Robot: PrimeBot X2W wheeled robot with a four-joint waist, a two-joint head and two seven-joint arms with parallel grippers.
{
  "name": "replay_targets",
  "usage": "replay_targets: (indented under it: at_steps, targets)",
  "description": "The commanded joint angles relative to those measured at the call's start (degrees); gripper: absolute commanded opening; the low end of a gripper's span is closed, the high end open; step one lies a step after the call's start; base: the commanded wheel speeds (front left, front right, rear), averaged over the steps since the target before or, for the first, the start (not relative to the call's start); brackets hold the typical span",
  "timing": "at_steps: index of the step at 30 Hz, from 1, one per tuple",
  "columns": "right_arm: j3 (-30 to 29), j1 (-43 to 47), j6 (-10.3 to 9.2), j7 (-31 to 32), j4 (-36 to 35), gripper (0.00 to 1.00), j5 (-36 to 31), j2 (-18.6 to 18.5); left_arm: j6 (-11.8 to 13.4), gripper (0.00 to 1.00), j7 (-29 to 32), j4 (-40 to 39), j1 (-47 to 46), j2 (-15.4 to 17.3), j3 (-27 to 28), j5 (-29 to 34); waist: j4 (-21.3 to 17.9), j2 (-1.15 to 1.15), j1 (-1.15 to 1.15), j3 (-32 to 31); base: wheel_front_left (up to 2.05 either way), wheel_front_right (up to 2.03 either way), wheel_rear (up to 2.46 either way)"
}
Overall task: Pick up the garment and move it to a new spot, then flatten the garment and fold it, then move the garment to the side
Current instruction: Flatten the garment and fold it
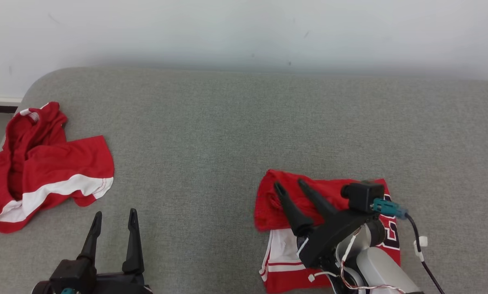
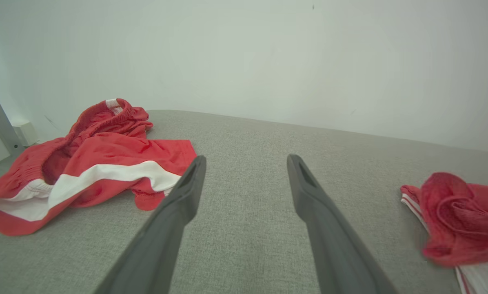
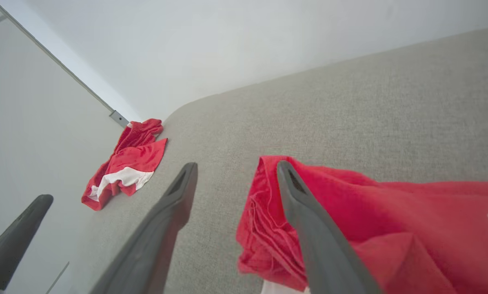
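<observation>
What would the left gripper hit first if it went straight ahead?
Likely the white wall: the left gripper points across the grey cushion, and the red-and-white shorts lie to its left.

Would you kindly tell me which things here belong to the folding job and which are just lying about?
Job in hand:
- red garment on the right, roughly folded
- right pincer, open over it
- grey table beneath

Lying about, apparently:
- red-and-white shorts, crumpled at the far left
- left pincer, open, holding nothing
</observation>
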Motion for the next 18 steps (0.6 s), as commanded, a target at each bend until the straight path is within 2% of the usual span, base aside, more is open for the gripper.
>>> replay_targets:
  at_steps: [1, 10, 18]
  targets:
    - [0.1, -0.9, -0.14, -1.8, -0.9, 1.00, -0.5, 0.1, 0.0, 1.00, -0.2, 0.2, 0.0, -0.1, 0.2, -0.5, -0.6, 0.00, 0.00, -0.4, 0.00, 0.00, 0.00]
    - [-4.5, 0.1, -0.14, -9.0, -7.7, 1.00, -2.4, -5.7, -0.4, 1.00, -0.2, -0.1, 1.0, -0.1, 1.1, 0.4, -2.5, 0.00, 0.00, -1.8, 0.00, 0.00, 0.00]
    - [-11.8, 6.5, -0.14, -12.7, -8.7, 1.00, -2.8, -11.9, -0.4, 1.00, -0.2, -1.5, 2.5, -0.1, 2.3, 1.3, -3.0, 0.00, 0.00, -3.0, 0.00, 0.00, 0.00]
